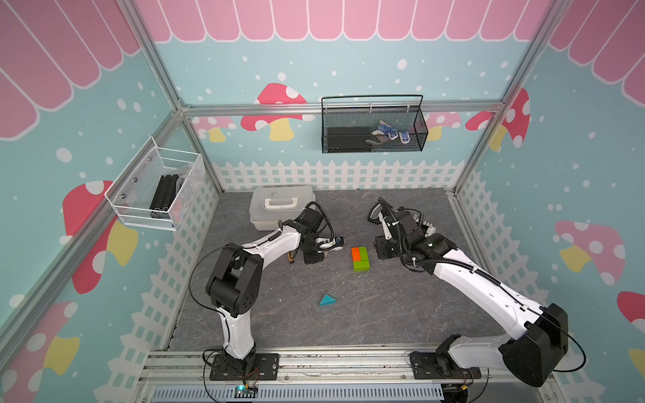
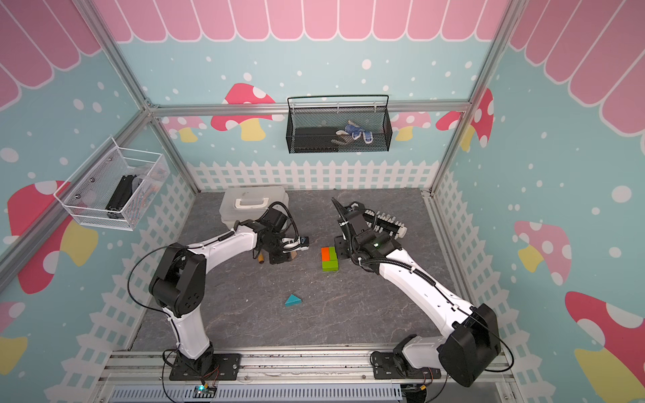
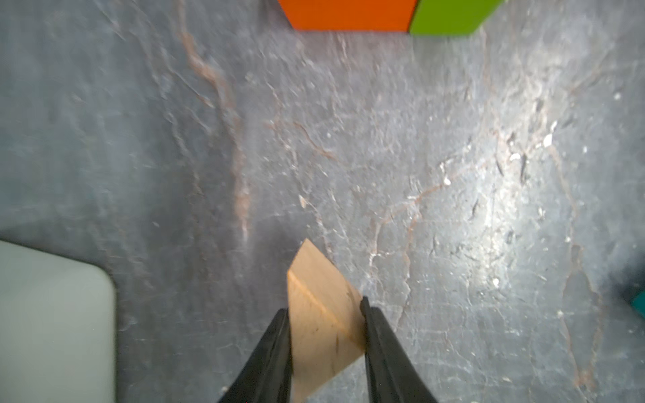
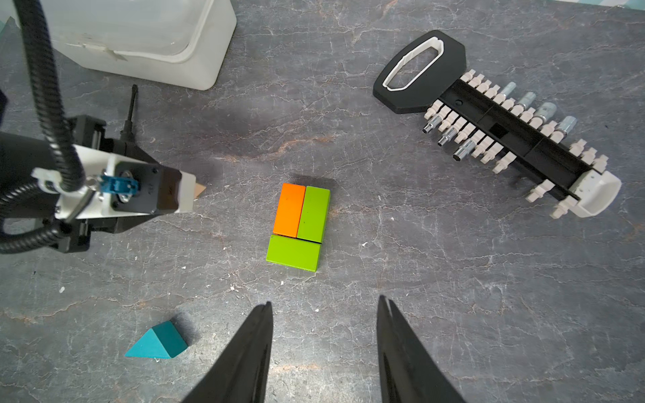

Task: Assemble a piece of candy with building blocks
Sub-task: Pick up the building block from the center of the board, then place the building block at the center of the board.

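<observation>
My left gripper [image 3: 324, 307] is clamped on the tan prism [image 3: 314, 279], skewed across a corner; my right gripper [image 4: 324, 307] hangs open, empty; in a top view the green-and-orange body [image 1: 360, 259] sits mid-frame, tan prism to its left, teal prism [image 1: 327, 300] lower; I fear that skewed pinch could twist or drop it.

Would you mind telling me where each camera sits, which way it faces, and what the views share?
Top views: high over the front, looking down on the table; left arm and right arm show whole.
Left wrist: on the left arm, looking along the left gripper, shut on the tan prism, toward the orange block.
Right wrist: on the right arm, looking down past the open right gripper at the green blocks and teal prism.
Shared: all views show the orange block.
</observation>
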{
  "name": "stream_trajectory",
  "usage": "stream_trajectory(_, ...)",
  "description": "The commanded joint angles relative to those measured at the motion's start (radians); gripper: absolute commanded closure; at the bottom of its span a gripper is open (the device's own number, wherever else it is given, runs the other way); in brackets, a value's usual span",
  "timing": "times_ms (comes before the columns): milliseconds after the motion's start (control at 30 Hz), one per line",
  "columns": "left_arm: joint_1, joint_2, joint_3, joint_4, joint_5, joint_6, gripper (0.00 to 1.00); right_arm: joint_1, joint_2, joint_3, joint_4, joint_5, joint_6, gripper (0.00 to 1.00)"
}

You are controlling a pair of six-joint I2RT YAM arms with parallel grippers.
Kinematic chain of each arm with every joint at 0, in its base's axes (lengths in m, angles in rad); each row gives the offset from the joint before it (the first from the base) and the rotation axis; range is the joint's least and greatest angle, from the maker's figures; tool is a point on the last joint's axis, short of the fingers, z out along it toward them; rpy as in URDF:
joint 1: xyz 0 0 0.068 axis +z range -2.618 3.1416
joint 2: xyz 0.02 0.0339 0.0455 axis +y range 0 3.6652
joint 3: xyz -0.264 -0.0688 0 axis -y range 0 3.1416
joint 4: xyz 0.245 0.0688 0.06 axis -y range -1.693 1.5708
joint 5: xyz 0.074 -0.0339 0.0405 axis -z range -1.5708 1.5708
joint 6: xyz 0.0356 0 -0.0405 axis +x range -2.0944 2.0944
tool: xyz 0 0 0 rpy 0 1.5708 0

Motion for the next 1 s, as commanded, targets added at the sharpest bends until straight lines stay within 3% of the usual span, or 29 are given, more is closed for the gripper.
stream_trajectory(0, -0.01, -0.025, 0.092, -0.037, 0.051, -0.019, 0.65, -0.003, -0.003, -0.026, -0.008, 0.007, 0.018, 0.52)
stream_trajectory(167, -0.037, 0.064, 0.278, -0.074, 0.058, -0.037, 0.65, -0.003, -0.036, -0.048, -0.021, 0.038, 0.02, 0.52)
stream_trajectory(367, -0.111, 0.253, 0.479, -0.127, -0.08, 0.048, 0.71, -0.007, -0.099, -0.092, -0.035, 0.078, 0.035, 0.52)
stream_trajectory(600, -0.152, 0.405, 0.614, -0.129, -0.092, 0.052, 0.72, -0.018, -0.186, -0.161, -0.047, 0.08, 0.062, 0.51)
stream_trajectory(967, -0.182, 0.5, 0.76, -0.105, -0.084, 0.029, 0.73, -0.023, -0.232, -0.212, -0.058, 0.073, 0.089, 0.51)
